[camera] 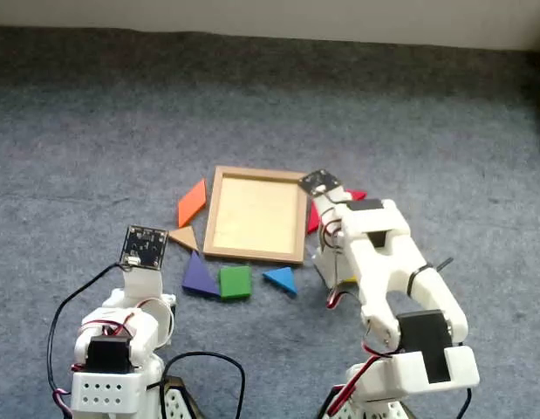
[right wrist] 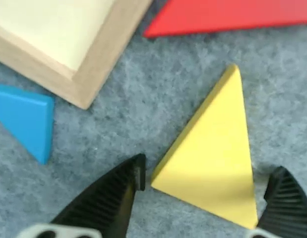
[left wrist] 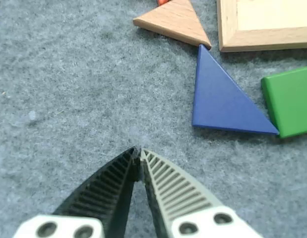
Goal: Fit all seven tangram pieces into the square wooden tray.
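The right gripper [right wrist: 209, 176] stood open astride the yellow triangle [right wrist: 213, 148], which lay on the carpet [camera: 383, 113] beside a corner of the empty tray [camera: 256, 255], seemingly ready to pinch it. The left gripper [left wrist: 139, 157] rested closed, holding nothing.

Soft, even light falls from above on the grey carpet [camera: 409, 122], which is dimmer along the far strip by the wall. The square wooden tray [camera: 252, 255] has a bright, pale floor with no glare. In the left wrist view, the dark blue wooden triangle [left wrist: 217, 99] and the green wooden square [left wrist: 292, 99] each throw a thin, dark shadow along one edge. In the right wrist view, the yellow wooden triangle [right wrist: 213, 158] carries a faint pale sheen near its wide end, and the red wooden piece [right wrist: 232, 17] shades the carpet beside its edge.
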